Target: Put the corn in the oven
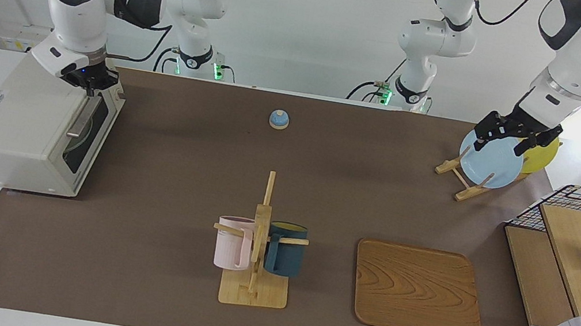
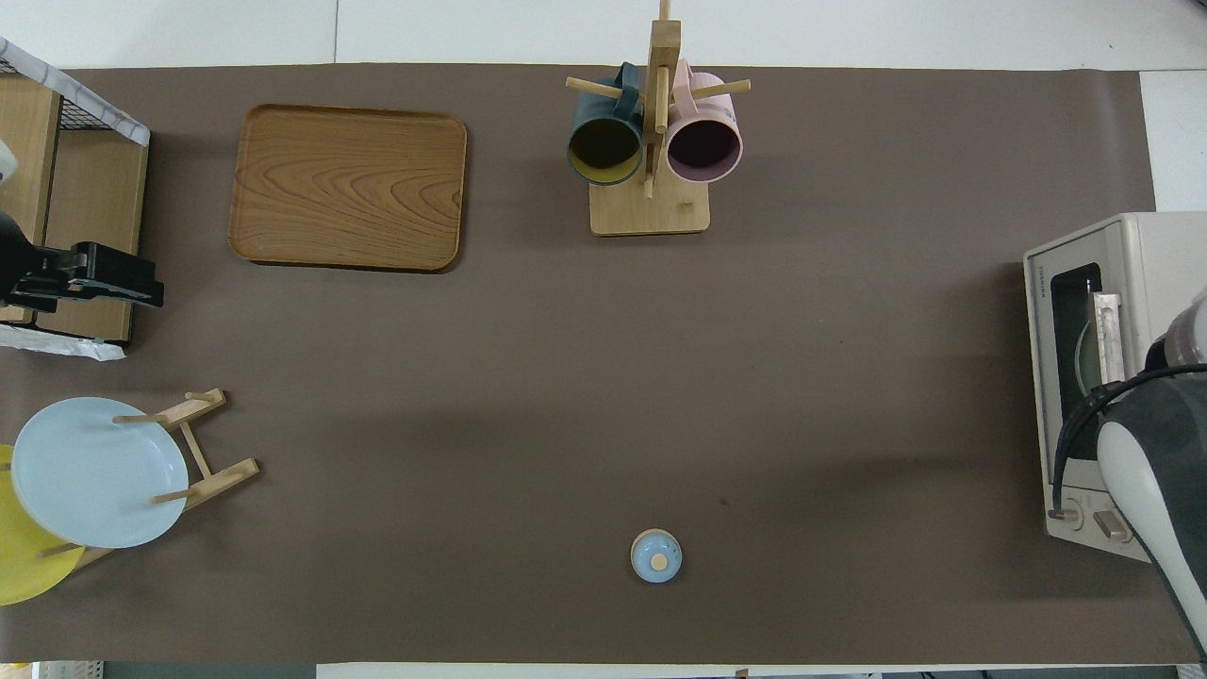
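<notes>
Facing view first: the oven (image 1: 22, 126) sits at the right arm's end of the table with its door shut. The right gripper (image 1: 88, 86) hangs just over the top edge of that door, above the bar handle (image 1: 81, 119), fingertips together and nothing between them. Whether it actually touches the door is hard to make out from here. The corn doesn't show anywhere. Through the dark glass you only get a greenish round rim, so what's inside can't be read.

At the other end, the left gripper (image 1: 510, 138) hovers by the wire basket's edge, in front of the blue plate (image 1: 490, 160) standing in the wooden plate rack (image 1: 459, 181), jaws spread apart, empty. A yellow plate (image 1: 541, 156) is mostly hidden by the blue one and the gripper. The wire basket (image 1: 578, 261) is cut off by the frame edge.

Overhead view: the oven (image 2: 1113, 377) is partly off frame, and the right arm's white link covers its corner nearer the robots, so that gripper itself is mostly hidden. The left gripper (image 2: 104, 278) pokes in from the edge, covering the edge of the wire basket (image 2: 71, 189). The mug stand (image 2: 651, 203), the wooden tray (image 2: 347, 187) and a small blue knob thing (image 2: 655, 555) are all in plain sight.
</notes>
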`<control>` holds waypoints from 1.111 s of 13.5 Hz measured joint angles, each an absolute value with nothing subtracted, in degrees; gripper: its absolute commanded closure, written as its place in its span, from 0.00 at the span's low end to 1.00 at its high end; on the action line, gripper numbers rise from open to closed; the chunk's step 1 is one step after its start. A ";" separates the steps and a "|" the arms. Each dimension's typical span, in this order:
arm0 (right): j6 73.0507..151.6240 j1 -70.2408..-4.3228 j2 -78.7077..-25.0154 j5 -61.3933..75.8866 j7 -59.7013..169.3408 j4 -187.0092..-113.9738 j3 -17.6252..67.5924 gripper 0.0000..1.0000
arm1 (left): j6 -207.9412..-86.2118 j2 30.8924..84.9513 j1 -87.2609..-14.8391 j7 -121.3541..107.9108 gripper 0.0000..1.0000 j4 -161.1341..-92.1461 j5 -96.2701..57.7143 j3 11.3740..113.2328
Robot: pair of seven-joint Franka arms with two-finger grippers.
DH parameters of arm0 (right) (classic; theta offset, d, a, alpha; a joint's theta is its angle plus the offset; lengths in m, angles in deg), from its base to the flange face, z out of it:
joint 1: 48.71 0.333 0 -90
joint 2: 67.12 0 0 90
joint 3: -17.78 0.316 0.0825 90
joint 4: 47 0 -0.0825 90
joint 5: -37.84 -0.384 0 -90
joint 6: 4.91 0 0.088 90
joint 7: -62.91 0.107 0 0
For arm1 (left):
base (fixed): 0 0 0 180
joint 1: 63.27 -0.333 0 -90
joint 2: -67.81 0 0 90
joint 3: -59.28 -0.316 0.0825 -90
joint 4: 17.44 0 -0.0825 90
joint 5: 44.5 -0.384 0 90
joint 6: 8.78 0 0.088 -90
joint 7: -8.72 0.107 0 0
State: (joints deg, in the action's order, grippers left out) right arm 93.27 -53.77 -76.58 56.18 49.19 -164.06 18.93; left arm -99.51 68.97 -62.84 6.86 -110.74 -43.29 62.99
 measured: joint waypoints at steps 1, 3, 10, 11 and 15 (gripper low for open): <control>90.78 -52.67 -76.25 54.57 49.19 -161.57 19.04 1.00 | -99.51 68.97 -62.84 6.86 0.00 -110.74 -43.29 62.99; 85.52 -51.15 -74.62 49.65 49.19 -155.50 19.26 0.97 | -99.51 68.97 -62.84 6.86 0.00 -110.74 -43.29 62.99; 76.91 -51.27 -67.87 40.98 52.48 -140.36 18.99 0.00 | -99.51 68.97 -62.83 6.86 0.00 -110.74 -43.29 62.99; 76.34 -51.21 -67.54 40.64 53.68 -139.34 19.11 0.00 | -99.51 68.97 -62.83 6.86 0.00 -110.74 -43.29 62.99; 74.67 -48.39 -67.37 40.47 57.22 -138.34 19.15 0.00 | -99.51 68.97 -62.82 6.86 0.00 -110.74 -43.29 63.00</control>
State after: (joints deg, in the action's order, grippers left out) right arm 74.67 -48.39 -67.37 40.47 57.22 -138.34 19.15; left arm -99.51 68.97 -62.82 6.86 -110.74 -43.29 63.00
